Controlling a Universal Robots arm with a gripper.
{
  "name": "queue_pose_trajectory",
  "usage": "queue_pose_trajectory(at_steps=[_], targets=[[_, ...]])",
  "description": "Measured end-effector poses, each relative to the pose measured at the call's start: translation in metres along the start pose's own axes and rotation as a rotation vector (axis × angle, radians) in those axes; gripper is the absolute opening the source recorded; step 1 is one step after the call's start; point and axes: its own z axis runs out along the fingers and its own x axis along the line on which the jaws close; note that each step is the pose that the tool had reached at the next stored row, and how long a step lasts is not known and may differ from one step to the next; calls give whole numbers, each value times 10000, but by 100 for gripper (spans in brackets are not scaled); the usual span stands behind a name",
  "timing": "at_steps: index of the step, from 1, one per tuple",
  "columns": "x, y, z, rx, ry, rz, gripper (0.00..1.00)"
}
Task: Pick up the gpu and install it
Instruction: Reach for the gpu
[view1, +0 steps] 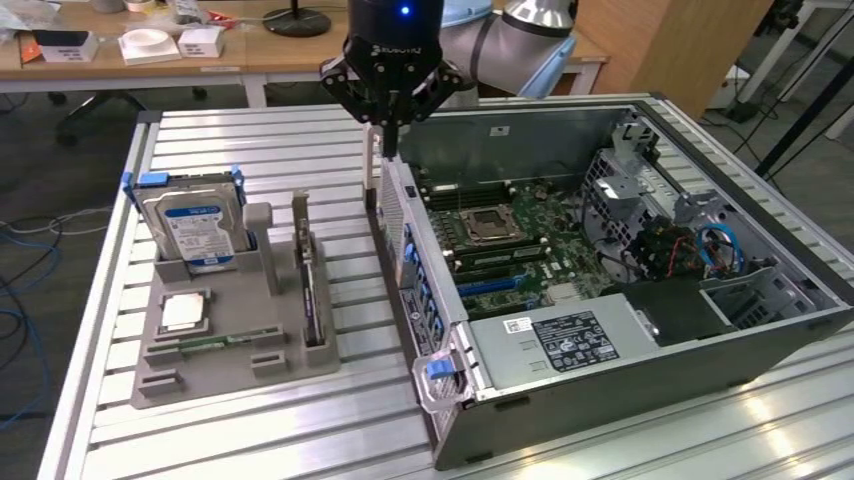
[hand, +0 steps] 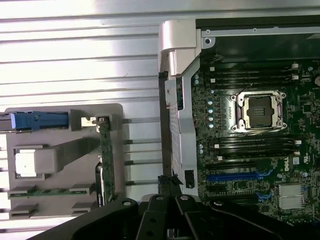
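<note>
The end effector (view1: 386, 118) hung with its fingers pinched shut on nothing, at the upper middle of the exterior view, above the wall of the open computer case (view1: 601, 420) that faced the grey holder (view1: 200, 375). The gpu (view1: 310, 275) stood on edge in that holder at the lower left, untouched, beside the hard drive (view1: 198, 228). By my judgement, a good pickup wanted the fingers spread and squared across the card's thin top edge, clear of the holder's posts

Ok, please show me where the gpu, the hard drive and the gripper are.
gpu (view1: 315, 295): exterior view, side of the upright card.
hard drive (view1: 196, 230): exterior view, its blue-white label.
gripper (view1: 386, 122): exterior view, between its shut fingertips.
</note>
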Motion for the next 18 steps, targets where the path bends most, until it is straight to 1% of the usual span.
queue_pose_trajectory(at_steps=[12, 18], targets=[[129, -10, 3, 0, 0, 0, 11], [142, -11, 3, 0, 0, -1, 11]])
